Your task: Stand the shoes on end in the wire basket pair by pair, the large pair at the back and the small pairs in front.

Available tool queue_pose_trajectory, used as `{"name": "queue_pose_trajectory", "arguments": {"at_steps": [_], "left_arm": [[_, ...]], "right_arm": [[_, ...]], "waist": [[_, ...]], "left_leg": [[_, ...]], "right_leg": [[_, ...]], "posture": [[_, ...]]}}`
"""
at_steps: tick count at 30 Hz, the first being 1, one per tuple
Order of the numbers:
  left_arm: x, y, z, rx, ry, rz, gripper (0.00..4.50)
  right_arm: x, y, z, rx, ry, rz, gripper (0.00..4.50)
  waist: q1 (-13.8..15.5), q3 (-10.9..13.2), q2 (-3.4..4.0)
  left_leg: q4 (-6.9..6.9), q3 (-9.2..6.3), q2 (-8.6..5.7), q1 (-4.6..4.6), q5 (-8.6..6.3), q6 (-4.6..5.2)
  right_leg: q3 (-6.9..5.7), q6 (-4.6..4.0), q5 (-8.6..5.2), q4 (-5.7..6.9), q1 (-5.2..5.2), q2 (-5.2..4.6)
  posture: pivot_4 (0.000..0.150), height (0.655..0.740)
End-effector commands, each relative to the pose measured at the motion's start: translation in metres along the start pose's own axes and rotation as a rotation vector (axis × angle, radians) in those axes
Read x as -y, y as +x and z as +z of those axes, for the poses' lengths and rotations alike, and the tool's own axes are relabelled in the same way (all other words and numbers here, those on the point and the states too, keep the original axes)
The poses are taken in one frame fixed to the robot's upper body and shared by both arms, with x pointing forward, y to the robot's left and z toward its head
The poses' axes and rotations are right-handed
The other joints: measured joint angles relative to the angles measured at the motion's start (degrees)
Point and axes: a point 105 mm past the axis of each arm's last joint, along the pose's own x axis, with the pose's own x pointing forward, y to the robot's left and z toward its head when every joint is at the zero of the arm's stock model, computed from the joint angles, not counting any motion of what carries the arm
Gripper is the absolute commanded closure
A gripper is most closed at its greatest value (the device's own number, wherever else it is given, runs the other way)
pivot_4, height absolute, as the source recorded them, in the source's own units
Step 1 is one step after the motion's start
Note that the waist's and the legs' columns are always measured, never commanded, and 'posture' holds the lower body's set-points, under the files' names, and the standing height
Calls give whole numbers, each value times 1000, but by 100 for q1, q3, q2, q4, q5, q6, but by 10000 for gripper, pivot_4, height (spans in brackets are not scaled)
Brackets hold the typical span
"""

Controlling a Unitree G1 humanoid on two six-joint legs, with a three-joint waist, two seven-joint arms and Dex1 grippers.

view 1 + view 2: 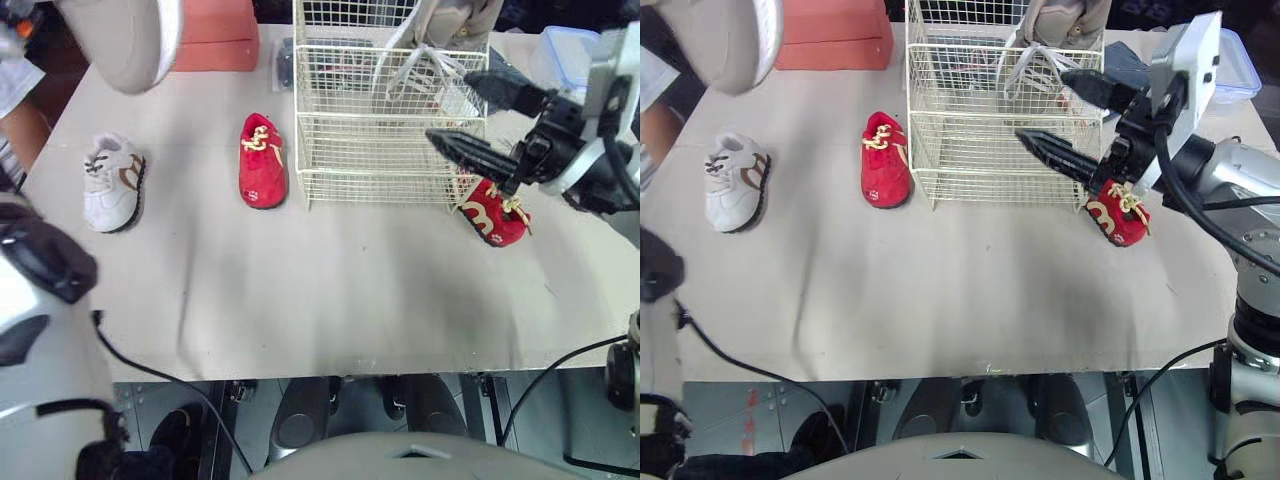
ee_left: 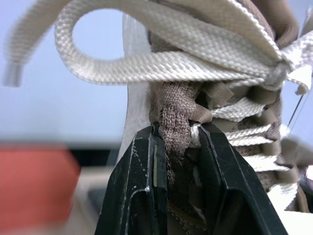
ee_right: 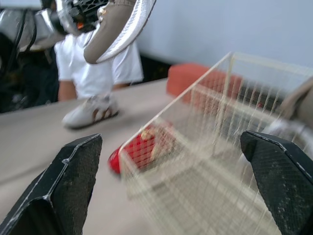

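From the head, your large shoe hangs over the worktop's far left corner, its smooth brown-grey toe towards you. Its mate stands on end at the back of the wire basket. One red shoe lies just beside the basket's left wall. The second red shoe lies at its front right corner, beneath the spread right jaws. The white shoe sits near the left edge.

At your left wrist, the left jaws pinch only the soft brown knit tongue, beside flat woven laces. I judge that the knit could stretch or slide out, letting the shoe swing or drop. The loose lace loop could also snag the thin wire rim.

At your right wrist, the right jaws stand wide apart, close to the cream mesh. A careless move could hook a wire and drag the light basket.
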Motion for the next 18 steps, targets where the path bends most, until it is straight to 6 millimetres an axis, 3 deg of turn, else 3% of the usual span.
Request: {"name": "queue_pose_trajectory", "arguments": {"at_steps": [1, 5, 11, 18], "left_arm": [[33, 22, 16, 96, 172, -64, 39438], [65, 62, 6, 245, 223, -29, 39438], [101, 93, 0, 425, 316, 14, 39438], [123, 113, -11, 541, 410, 48, 39438]], "right_arm": [[6, -3, 19, 72, -66, -44, 0], [15, -7, 24, 91, -105, -109, 0], [23, -16, 22, 88, -143, -196, 0], [23, -21, 24, 104, -151, -236, 0]], "waist": [[10, 0, 0], [17, 0, 0], [-59, 0, 0], [-69, 0, 1]], "left_leg": [[1, 0, -2, -1, 0, 0], [-1, 2, -8, -3, 0, 0], [-9, 8, -10, 1, 1, -1], [-10, 13, -10, 5, 2, 0]], "right_leg": [[0, 0, 0, 2, 0, -2], [-2, 0, 0, 28, -3, 3], [5, 0, 0, 33, -7, 21], [8, 1, 0, 19, -6, 24]], "posture": [[1500, 7400], [1500, 7400], [1500, 7400], [1500, 7400]]}}
